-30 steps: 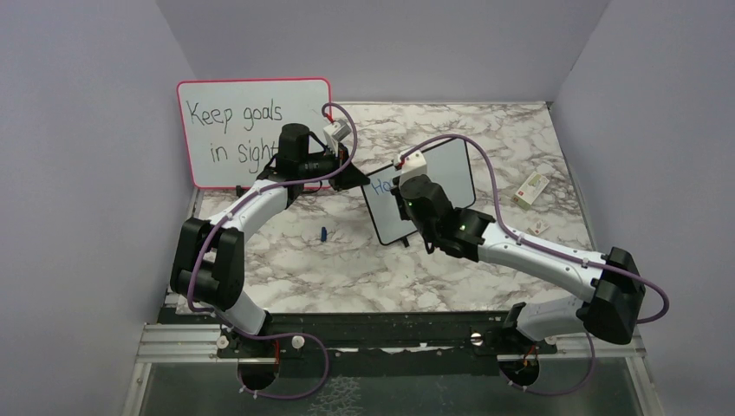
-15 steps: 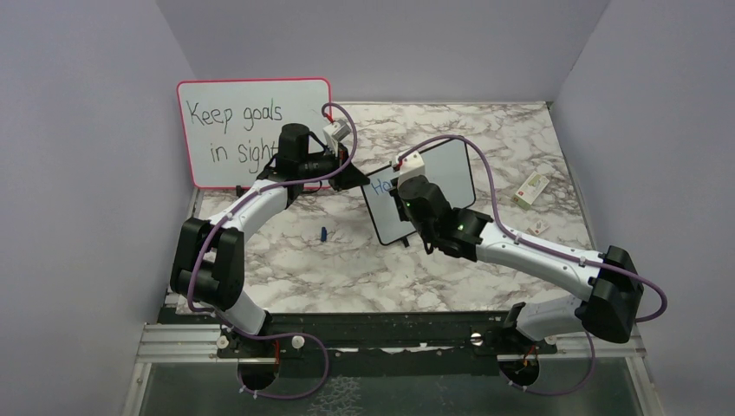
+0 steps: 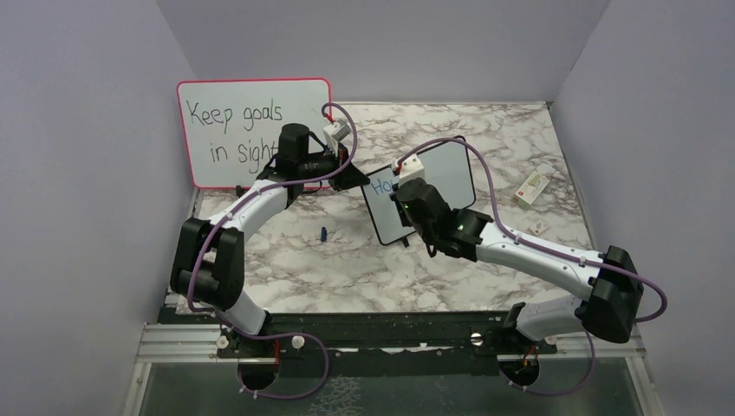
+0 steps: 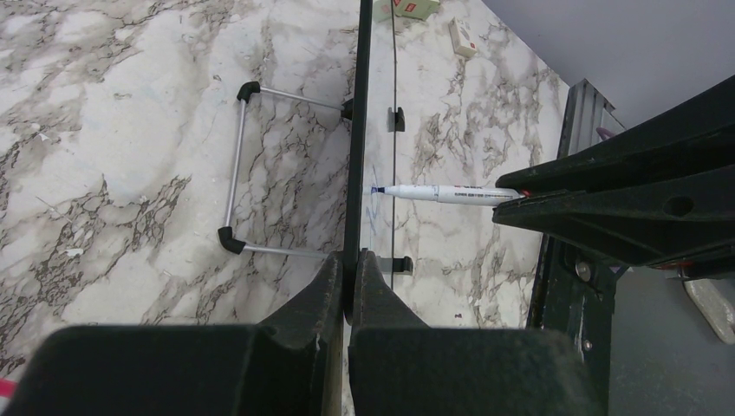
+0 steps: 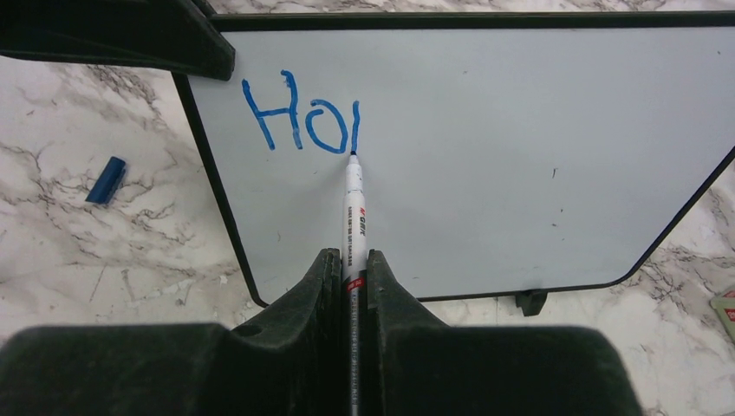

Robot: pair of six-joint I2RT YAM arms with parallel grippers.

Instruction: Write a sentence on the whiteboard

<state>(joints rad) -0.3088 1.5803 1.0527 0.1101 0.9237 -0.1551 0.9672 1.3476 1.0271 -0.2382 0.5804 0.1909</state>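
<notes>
A small black-framed whiteboard (image 5: 485,156) stands upright near the middle of the marble table (image 5: 78,260). The left end effector (image 4: 349,262) is pressed together on the board's frame edge, steadying it. The right end effector (image 5: 351,264) pinches a marker (image 5: 354,204), whose tip touches the board. The sentence (image 5: 299,117) so far reads blue "Ho" plus one stroke. Likely risks: heavy pen pressure could tip or slide the board if the left pinch slips, and a skidding tip could smear letters.
</notes>
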